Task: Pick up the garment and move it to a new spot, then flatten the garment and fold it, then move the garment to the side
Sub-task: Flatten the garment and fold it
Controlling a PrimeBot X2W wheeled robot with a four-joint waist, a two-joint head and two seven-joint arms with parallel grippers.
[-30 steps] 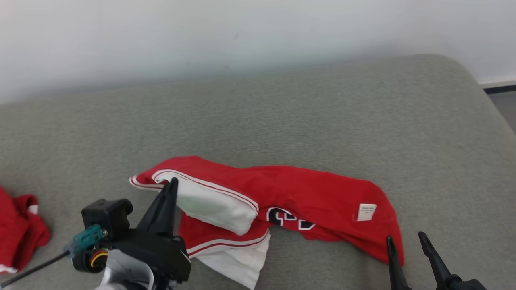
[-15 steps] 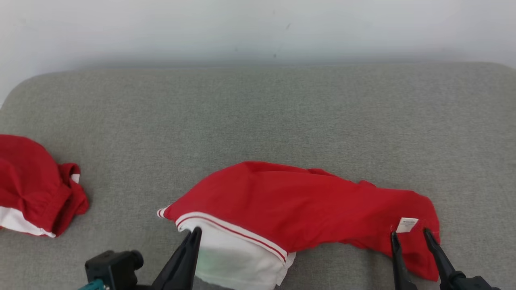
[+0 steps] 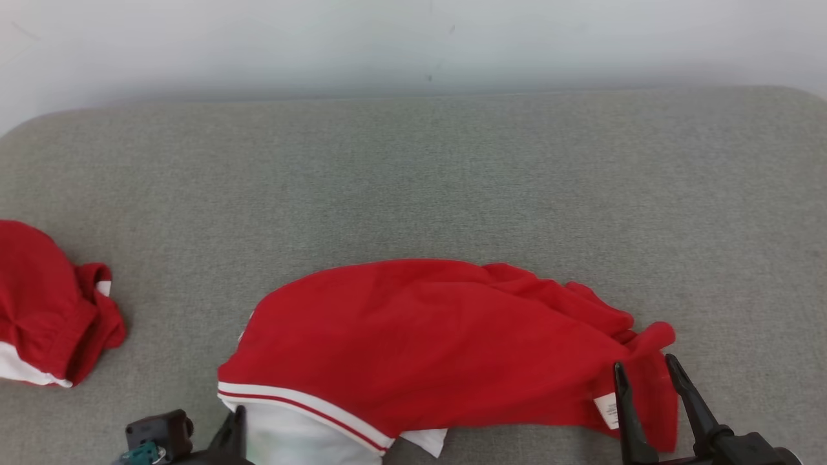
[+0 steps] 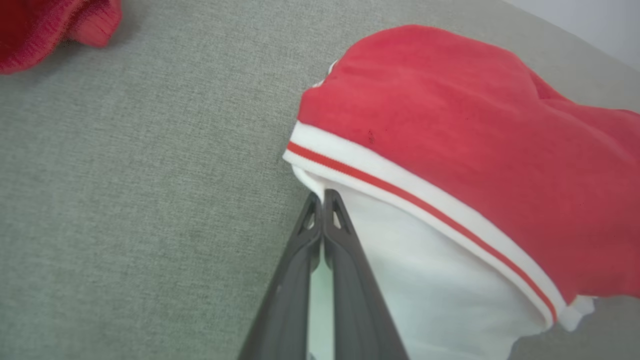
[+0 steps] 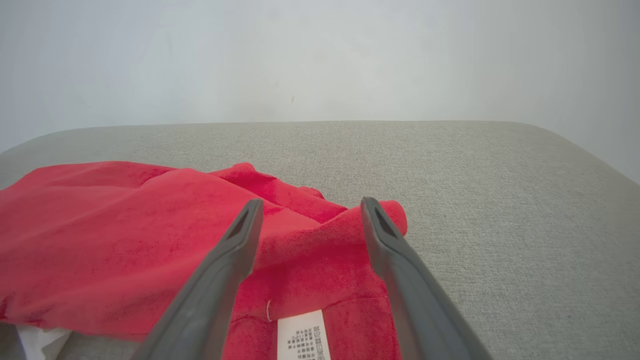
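A red, white-hemmed fabric garment point(image 3: 420, 336) is pinched by the left tool point(image 4: 324, 197) at its tips alone, right tool point(image 3: 645, 365) open over it; it might slip.

Bright, even light; slight softness.

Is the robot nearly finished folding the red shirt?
Not nearly. The garment lies rumpled on the grey cushion, neither flat nor folded, so nothing looks finished. Right now the left gripper is shut on its white edge and the right gripper is open over the other end. Flattening, folding and moving it aside are left.
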